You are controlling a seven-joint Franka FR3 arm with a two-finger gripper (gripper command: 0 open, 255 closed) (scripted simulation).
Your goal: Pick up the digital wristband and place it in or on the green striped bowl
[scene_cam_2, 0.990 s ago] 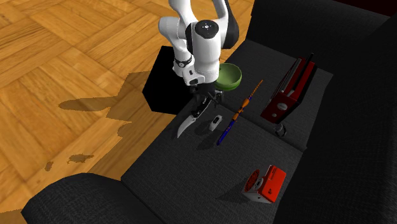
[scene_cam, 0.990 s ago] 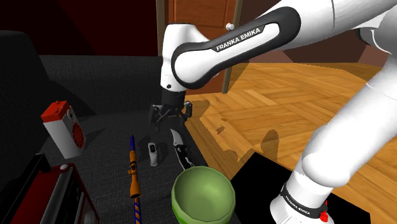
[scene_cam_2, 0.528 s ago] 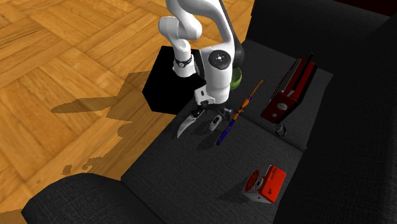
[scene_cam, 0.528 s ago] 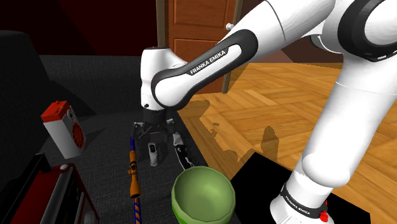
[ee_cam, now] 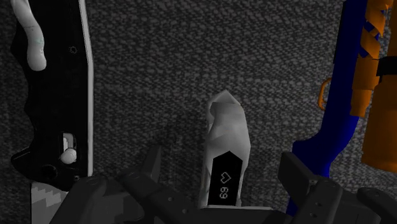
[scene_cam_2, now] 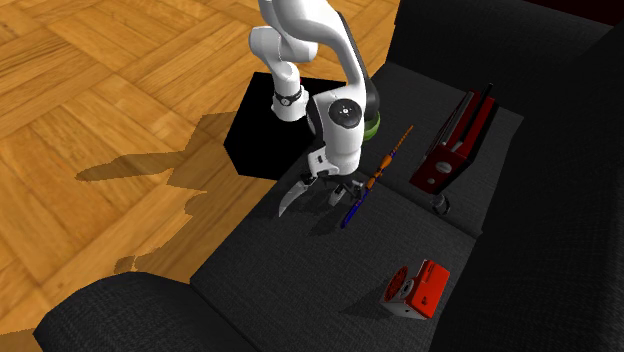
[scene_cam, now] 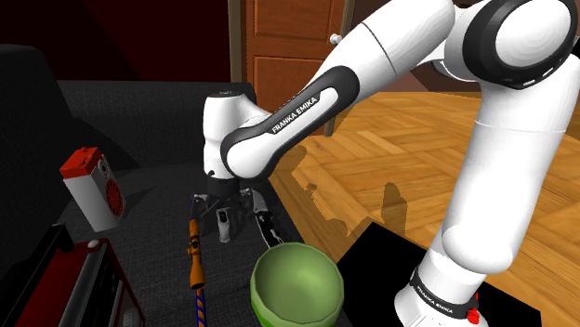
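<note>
The digital wristband [ee_cam: 227, 153] is a white-grey strap with a black screen, lying flat on the dark sofa seat. My gripper [ee_cam: 226, 184] is open and hangs low over it. One finger [ee_cam: 149, 173] stands on each side of the screen end, and neither touches the band. In the shoulder view the gripper [scene_cam: 223, 208] sits right above the wristband [scene_cam: 223, 226]. The green bowl [scene_cam: 297, 283] stands nearer the stand, at the seat's edge. In the second exterior view the arm hides most of the bowl [scene_cam_2: 374, 124], and the gripper [scene_cam_2: 343, 187] is down at the seat.
A black-handled knife [ee_cam: 54, 95] lies on one side of the wristband and a blue and orange rod-like tool [ee_cam: 359, 83] on the other. A red and white box [scene_cam: 93, 190] and a red case [scene_cam_2: 450, 145] stand farther off. The sofa's backrest [scene_cam_2: 560, 200] rises behind.
The arm swung toward the shoulder view's left and came down, bringing the open gripper from above the knife to straddle the wristband. Nothing on the seat has moved.
</note>
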